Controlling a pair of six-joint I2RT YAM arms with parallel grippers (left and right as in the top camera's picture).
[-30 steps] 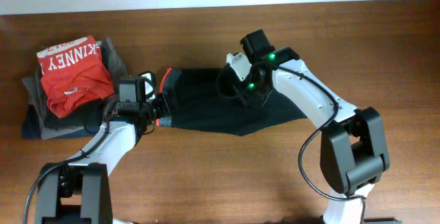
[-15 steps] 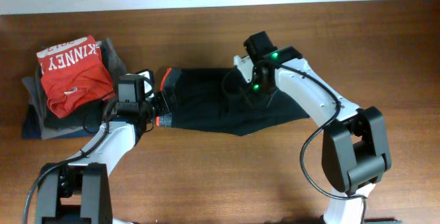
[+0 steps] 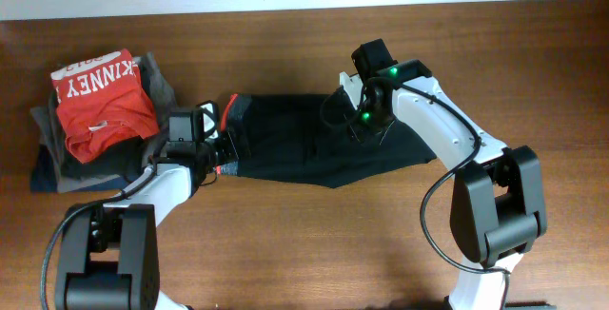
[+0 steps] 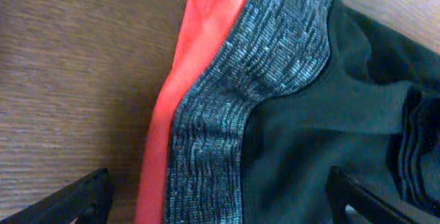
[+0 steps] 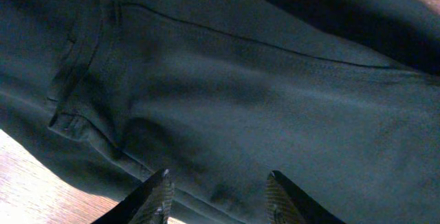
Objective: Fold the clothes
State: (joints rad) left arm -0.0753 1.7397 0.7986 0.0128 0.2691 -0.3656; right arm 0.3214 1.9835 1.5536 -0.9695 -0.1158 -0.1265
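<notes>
The black pants [image 3: 304,144] lie folded across the table's middle, the grey waistband with its red-orange edge [image 3: 226,127] at the left end. My left gripper [image 3: 217,148] is open at the waistband; in the left wrist view its fingertips [image 4: 75,200] straddle the grey band [image 4: 234,114] and red edge [image 4: 196,38]. My right gripper [image 3: 354,131] is open just above the black fabric; in the right wrist view both fingertips [image 5: 155,196] hover over a seam and fold of the pants [image 5: 240,93], holding nothing.
A stack of folded garments stands at the far left, a red shirt with white "KINNEY" letters [image 3: 100,96] on top of grey and navy pieces [image 3: 57,167]. Brown wooden table [image 3: 314,243] all round.
My right gripper has moved to the right and slightly down along the pants. My left gripper has shifted slightly lower at the waistband. The pants have barely moved.
</notes>
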